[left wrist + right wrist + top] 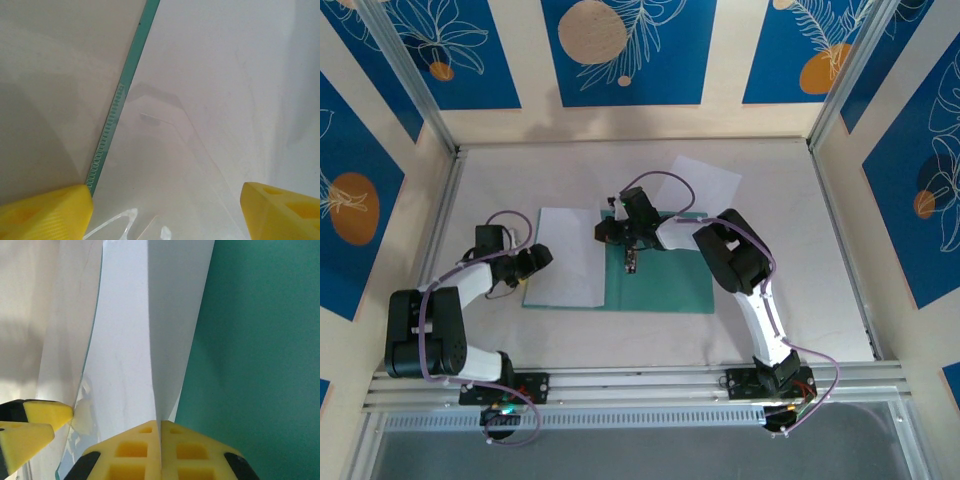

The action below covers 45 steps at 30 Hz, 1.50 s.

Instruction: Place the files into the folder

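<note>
Where blue, leaf-patterned walls (620, 50) box in the pale desk (770, 200), the teal folder (670, 290) lies flat mid-desk, a white sheet (565, 260) covering its left part. The right pincer (161, 452) is clenched on the sheet's edge, and the left pincer (165, 210) is released nearby.

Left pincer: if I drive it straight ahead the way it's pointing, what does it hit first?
Most likely the white sheet lying on the folder; it fills the gap ahead of the open left pincer. Depth is hard to judge.
</note>
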Available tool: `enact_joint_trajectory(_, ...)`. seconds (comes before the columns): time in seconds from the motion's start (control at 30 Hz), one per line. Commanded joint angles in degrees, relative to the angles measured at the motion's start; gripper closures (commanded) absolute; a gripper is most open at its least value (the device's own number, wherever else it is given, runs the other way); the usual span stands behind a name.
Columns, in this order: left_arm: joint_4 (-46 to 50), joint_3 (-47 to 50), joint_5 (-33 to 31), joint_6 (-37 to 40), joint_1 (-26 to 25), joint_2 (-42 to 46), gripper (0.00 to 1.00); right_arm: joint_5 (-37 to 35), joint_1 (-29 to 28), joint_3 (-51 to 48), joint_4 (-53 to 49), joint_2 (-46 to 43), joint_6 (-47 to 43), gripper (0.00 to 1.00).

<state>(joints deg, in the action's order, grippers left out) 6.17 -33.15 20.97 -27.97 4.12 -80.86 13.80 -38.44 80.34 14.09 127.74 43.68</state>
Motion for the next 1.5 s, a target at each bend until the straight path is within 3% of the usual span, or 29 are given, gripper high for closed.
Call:
enact_joint_trajectory(0.0,2.4,0.6,-0.5,0.4,0.7,-2.0,0.20,1.9,0.0,1.8,-1.1,0.8,-1.2,0.95)
enact_joint_trajectory(0.27,2.6,0.5,-0.6,0.5,0.7,-2.0,0.20,2.3,0.2,1.0,-1.9,-0.3,-1.3,0.89)
enact_joint_trajectory(0.53,2.6,0.1,-0.6,0.3,0.7,-2.1,0.20,1.8,0.5,-1.0,-3.2,-4.0,-2.3,0.65)
enact_joint_trajectory(0.77,4.2,-0.7,-1.8,0.4,0.7,-0.9,0.20,1.0,2.5,-0.9,-8.6,-10.0,-5.7,0.58)
enact_joint_trajectory(1.1,12.5,-5.8,-8.7,2.1,-0.1,6.6,0.20,-2.3,7.0,-5.8,-18.2,-22.3,-12.7,0.54)
enact_joint_trajectory(1.23,14.8,-8.8,-11.1,2.7,-2.7,8.8,0.20,-2.8,8.8,-12.1,-18.2,-26.5,-12.8,0.54)
enact_joint_trajectory(1.47,15.4,-14.3,-16.0,3.2,-14.2,5.7,0.20,-3.4,10.8,-24.8,-15.2,-31.0,-10.7,0.55)
